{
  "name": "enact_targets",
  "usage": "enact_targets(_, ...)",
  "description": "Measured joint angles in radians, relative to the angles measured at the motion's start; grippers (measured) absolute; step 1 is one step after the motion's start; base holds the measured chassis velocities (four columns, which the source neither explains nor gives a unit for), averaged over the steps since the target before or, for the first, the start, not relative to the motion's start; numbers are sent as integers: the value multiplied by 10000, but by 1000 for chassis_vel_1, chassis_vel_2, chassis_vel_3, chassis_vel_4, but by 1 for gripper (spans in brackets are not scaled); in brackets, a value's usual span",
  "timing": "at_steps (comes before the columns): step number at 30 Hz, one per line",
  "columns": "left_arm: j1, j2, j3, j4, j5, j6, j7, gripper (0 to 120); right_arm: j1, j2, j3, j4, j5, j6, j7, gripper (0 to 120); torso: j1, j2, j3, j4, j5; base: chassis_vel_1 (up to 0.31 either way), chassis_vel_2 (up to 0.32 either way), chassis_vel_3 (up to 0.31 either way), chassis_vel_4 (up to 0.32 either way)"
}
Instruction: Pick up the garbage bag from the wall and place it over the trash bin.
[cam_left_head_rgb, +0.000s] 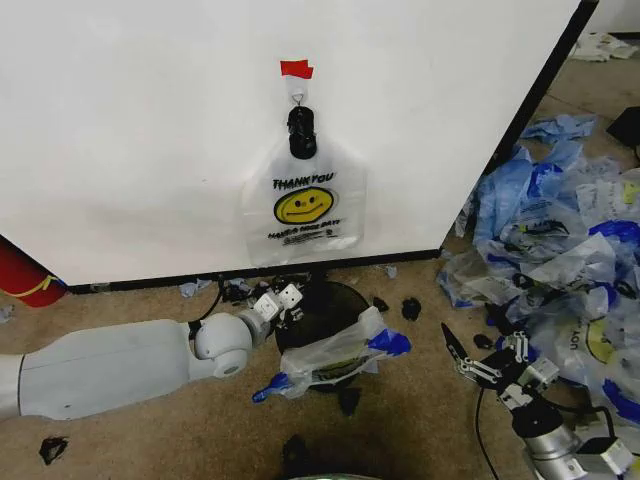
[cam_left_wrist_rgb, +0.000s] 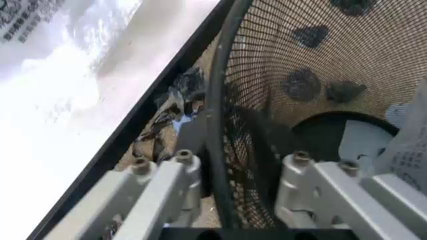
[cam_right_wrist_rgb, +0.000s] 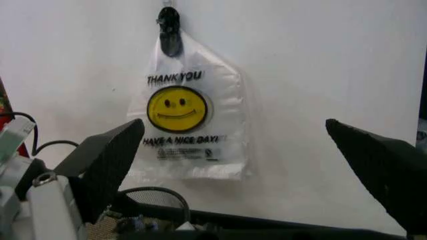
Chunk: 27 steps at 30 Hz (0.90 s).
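A brown floor (cam_left_head_rgb: 420, 420) littered with dark scraps is met by the white wall (cam_left_head_rgb: 130, 120) and its black baseboard. The garbage bag (cam_left_head_rgb: 303, 205) is hung from a hook under a red tape strip (cam_left_head_rgb: 296, 69). Directly below, the trash bin (cam_left_head_rgb: 320, 300) is set on the floor, another bag (cam_left_head_rgb: 335, 355) draped over its rim. The left gripper (cam_left_wrist_rgb: 237, 170) is positioned with fingers nearly closed astride the bin's mesh rim. The right gripper (cam_left_head_rgb: 468, 358) is held wide open near a pile of bags (cam_left_head_rgb: 560, 240).
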Motion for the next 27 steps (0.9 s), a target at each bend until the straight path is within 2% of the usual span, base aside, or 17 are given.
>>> enact_targets(3,-59,-2,87,-71,-50,19,-65,10,65,-20,-66,-1,-6,0,46,100,0,1,-1,3,2,0,0,0,0)
enact_targets(7,-24,-36,35,-135,-200,49,-237,8,107,-44,-95,-21,-4,-2,58,100,0,1,-1,-1,-2,0,0,0,0)
enact_targets(12,283,-41,-481,-558,-1208,297,-1225,7,187,-60,-125,-144,10,-4,58,100,0,0,1,-3,-6,0,0,0,0)
enact_targets(18,1092,110,-2124,-1435,-2563,453,-2523,1,439,-95,-257,-301,71,-10,58,100,1,0,1,3,2,0,0,0,0)
enact_targets(19,1092,110,-2124,-1435,-2563,453,-2523,1,439,-95,-257,-301,71,-10,58,100,1,0,1,3,2,0,0,0,0)
enact_targets(22,1736,156,-3179,-2063,-3801,705,-3587,1,572,-134,-308,-332,100,-45,75,100,0,0,1,2,0,0,0,0,0)
enact_targets(27,2735,414,-4473,-2728,-4553,906,-4139,1,697,-199,-334,-394,161,-70,89,100,1,0,1,-1,-2,0,0,0,0)
